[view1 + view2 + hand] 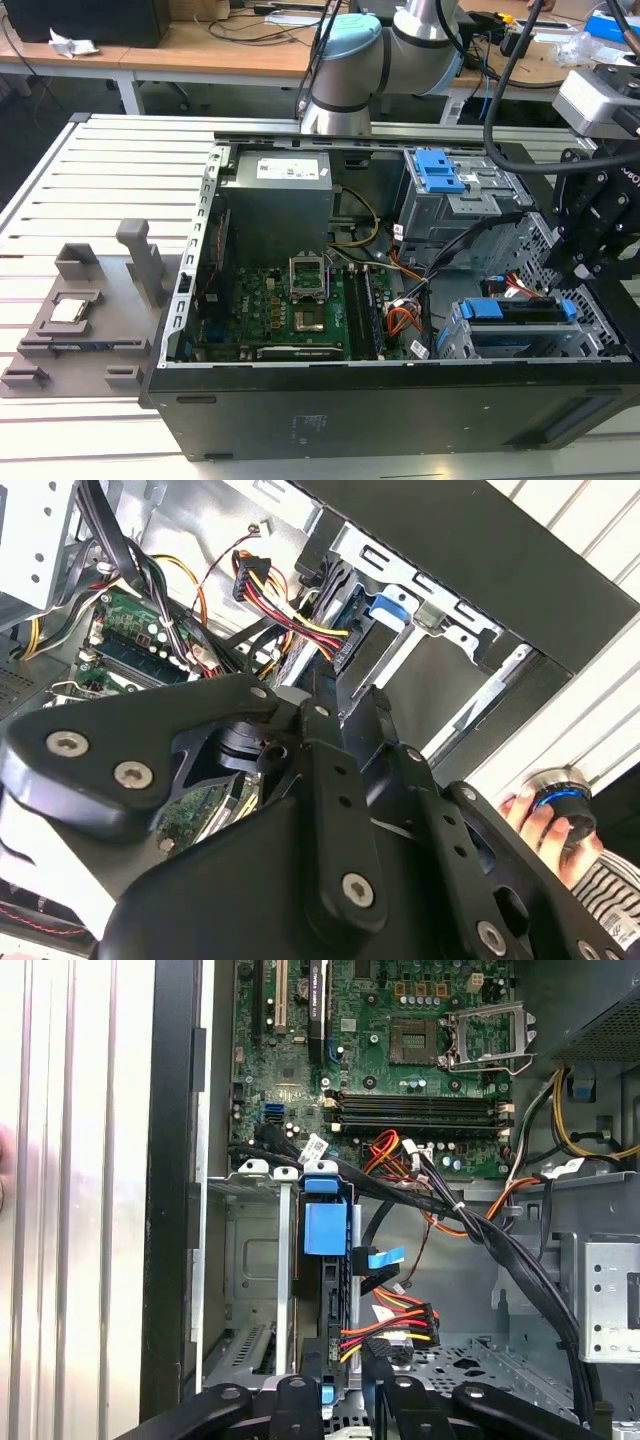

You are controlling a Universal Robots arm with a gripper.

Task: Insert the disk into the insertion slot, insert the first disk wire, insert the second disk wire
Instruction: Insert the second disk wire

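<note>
Counter [100, 180]: pale metal top built of long parallel slats with dark grooves between them. Item one: black computer case [350, 420], side panel off and interior exposed, lying flat on the slats directly beneath the hand [582, 270], which hangs over one end of it. Item two: grey moulded fixture plate [95, 365] with upright posts, flat on the slats just beside the case's opposite end, well apart from the hand.
</note>
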